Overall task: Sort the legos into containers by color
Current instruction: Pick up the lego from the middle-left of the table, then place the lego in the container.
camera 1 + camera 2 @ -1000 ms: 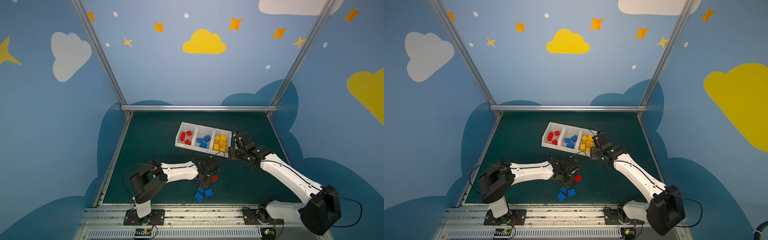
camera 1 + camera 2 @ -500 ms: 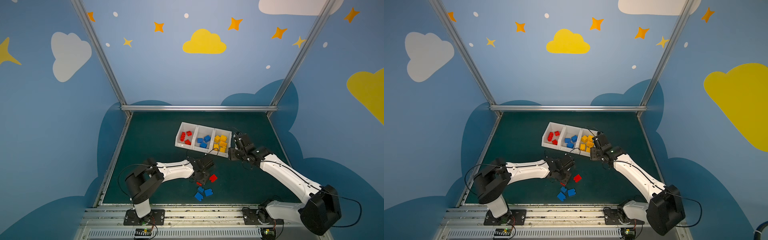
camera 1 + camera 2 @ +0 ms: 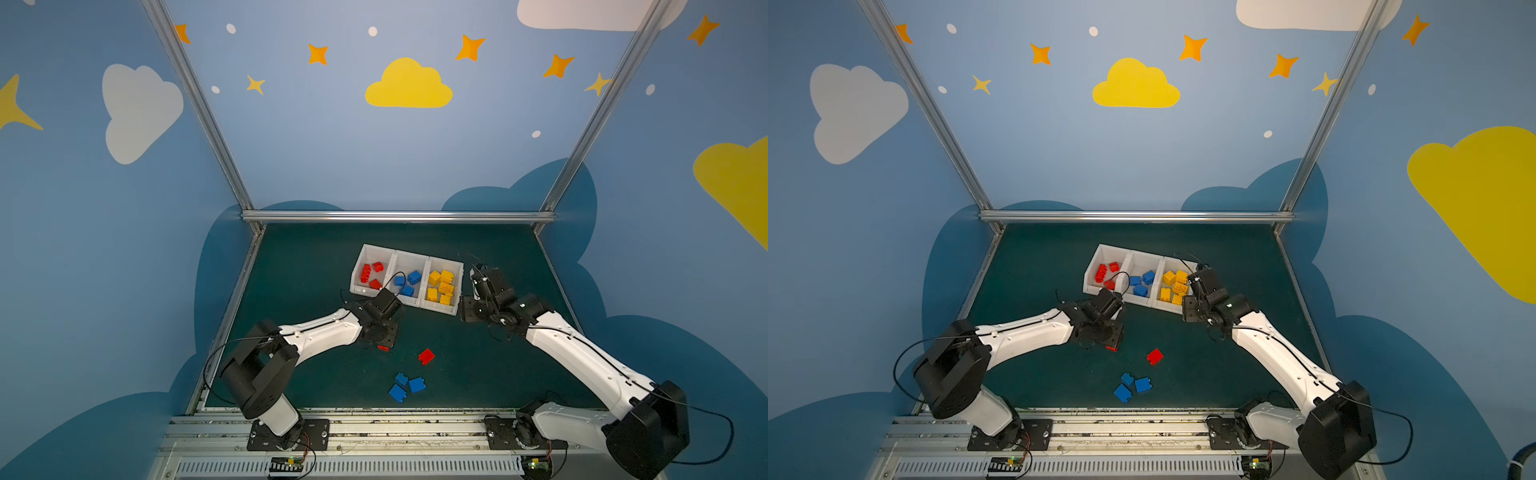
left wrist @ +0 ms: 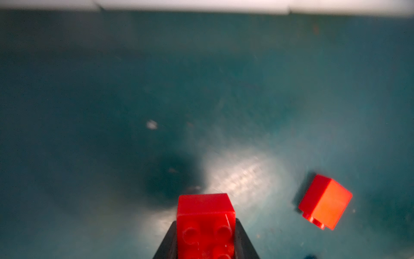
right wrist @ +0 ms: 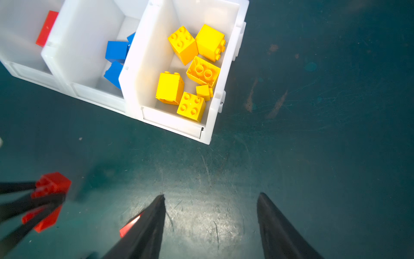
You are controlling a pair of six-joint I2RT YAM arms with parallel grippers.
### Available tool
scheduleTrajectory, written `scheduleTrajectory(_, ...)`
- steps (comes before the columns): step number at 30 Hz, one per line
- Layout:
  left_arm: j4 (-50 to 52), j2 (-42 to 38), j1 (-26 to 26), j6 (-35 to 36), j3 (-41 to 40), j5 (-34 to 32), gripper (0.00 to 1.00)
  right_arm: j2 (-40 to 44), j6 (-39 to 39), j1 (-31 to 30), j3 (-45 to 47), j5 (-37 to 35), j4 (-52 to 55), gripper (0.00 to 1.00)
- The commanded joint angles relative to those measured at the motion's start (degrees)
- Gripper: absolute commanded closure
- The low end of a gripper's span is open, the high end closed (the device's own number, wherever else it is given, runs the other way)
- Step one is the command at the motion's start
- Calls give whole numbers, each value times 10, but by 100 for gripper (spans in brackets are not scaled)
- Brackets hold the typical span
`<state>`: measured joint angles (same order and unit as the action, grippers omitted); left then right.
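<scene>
**Left wrist view: red lego clamped, carry to the red compartment comes next**

Left wrist view shows the left gripper [image 4: 205,224] clenched on a red lego [image 4: 205,205], studs toward the camera, seemingly clear of the green surface [image 4: 112,101]. A second red lego [image 4: 324,201] lies loose nearby, apart from it.

In both top views the left arm reaches low from the lower left of the frame toward the centre, wrist bent down, just below the white container [image 3: 356,276]. Three blue legos [image 3: 405,386] sit clustered at lower centre, well apart from it. The pick looks done. I judge the next move needs a rise above the wall, then a release over the left-hand red compartment.

Right wrist view shows the right gripper [image 5: 211,195] released and empty, hovering over bare surface just beside the yellow compartment [image 5: 147,56].
</scene>
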<state>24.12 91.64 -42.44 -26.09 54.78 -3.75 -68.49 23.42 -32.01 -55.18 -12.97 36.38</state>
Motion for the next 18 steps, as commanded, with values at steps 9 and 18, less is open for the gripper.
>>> scheduleTrajectory(9,13,12,175,105,143,13,67,90,2,3,58,3,-49,35)
scheduleTrajectory(18,15,129,220,138,282,35,66,100,9,2,67,20,-46,35)
